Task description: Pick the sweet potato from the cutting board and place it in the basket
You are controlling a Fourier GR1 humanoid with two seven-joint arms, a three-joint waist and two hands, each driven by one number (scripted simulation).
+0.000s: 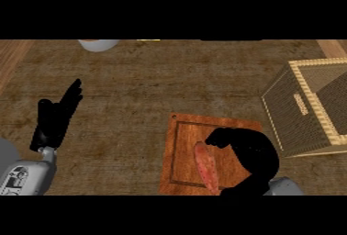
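The sweet potato [205,166], long and reddish-orange, lies lengthwise on the wooden cutting board [186,142] at the lower middle of the head view. My right hand [252,151] hovers over the board just right of the potato, fingers curled toward its upper end; whether they touch it I cannot tell. The woven basket [298,117] stands to the right of the board, its open top partly cut off by the picture's edge. My left hand [58,117] rests at the left with fingers straight and pointing up, far from the board.
A white round vessel [99,44] shows at the counter's far edge, upper left. A lighter wooden strip [12,57] runs along the left side. Bare brown counter lies between the left hand and the board.
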